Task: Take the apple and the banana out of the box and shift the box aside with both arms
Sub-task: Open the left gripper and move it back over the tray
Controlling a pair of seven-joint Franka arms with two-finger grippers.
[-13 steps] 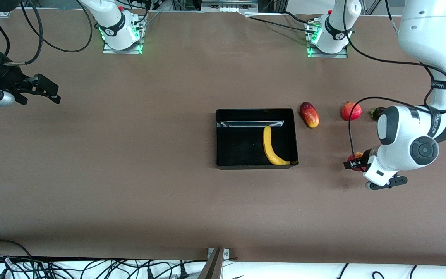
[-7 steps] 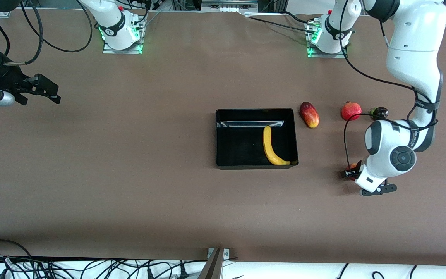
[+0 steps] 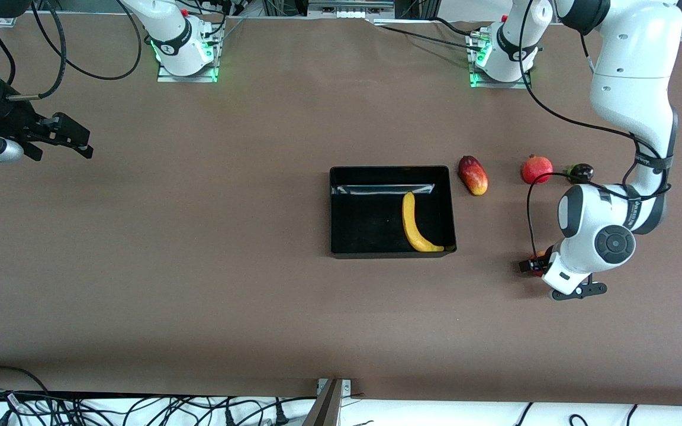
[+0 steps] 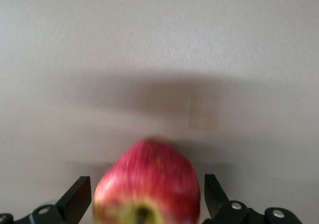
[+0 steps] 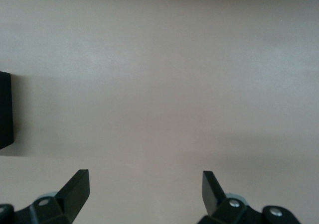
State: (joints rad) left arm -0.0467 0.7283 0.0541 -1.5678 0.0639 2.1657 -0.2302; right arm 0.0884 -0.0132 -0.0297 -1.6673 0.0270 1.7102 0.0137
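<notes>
Left gripper [image 4: 144, 204] open around apple [image 4: 147, 184] on desk [image 3: 199, 266]. Right gripper [image 3: 66, 139] open, waiting. Banana [image 3: 415, 225] in box [image 3: 341, 213].

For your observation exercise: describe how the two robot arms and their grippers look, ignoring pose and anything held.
Both arms have glossy white rounded shells with dark grey joint caps, black cables trailing along them, and green lights at the bases. The left gripper and right gripper have black, wedge-shaped fingers with silver screws.

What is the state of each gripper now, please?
Left gripper: open, fingers on both sides of the apple, gaps visible.
Right gripper: open, holding nothing, waiting.
</notes>
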